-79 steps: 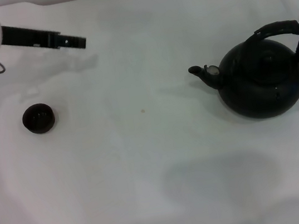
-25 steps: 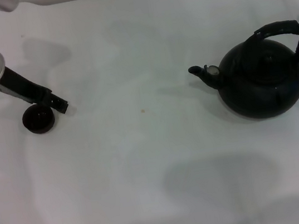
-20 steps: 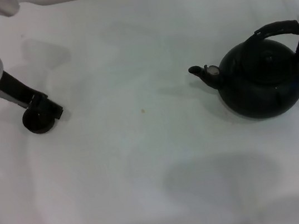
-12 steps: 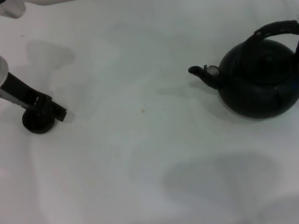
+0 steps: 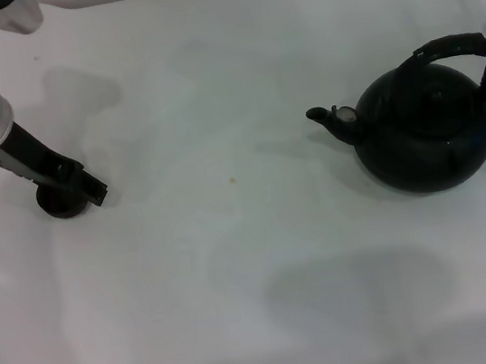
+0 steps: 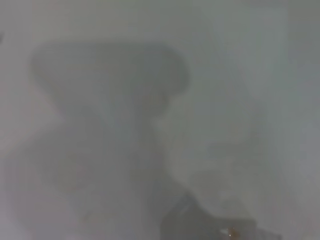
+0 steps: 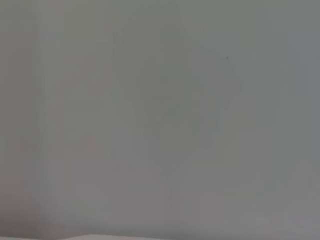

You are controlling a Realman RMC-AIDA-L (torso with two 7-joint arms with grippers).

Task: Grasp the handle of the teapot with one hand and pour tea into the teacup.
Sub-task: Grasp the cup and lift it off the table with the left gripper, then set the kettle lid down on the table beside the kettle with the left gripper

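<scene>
Your left hand (image 5: 79, 184) sits on the teacup (image 5: 62, 204), grip unreadable, well left of the teapot (image 5: 425, 132), whose handle (image 5: 462, 53) arches overhead.

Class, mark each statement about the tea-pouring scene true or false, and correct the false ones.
1. The left gripper is down at the teacup. True.
2. The teapot is lifted off the white table. False: it stands on the table, held by nothing.
3. The spout points toward the teacup's side. True.
4. The right gripper grasps the handle. False: the handle is free, and no right gripper shows in the head view.
</scene>
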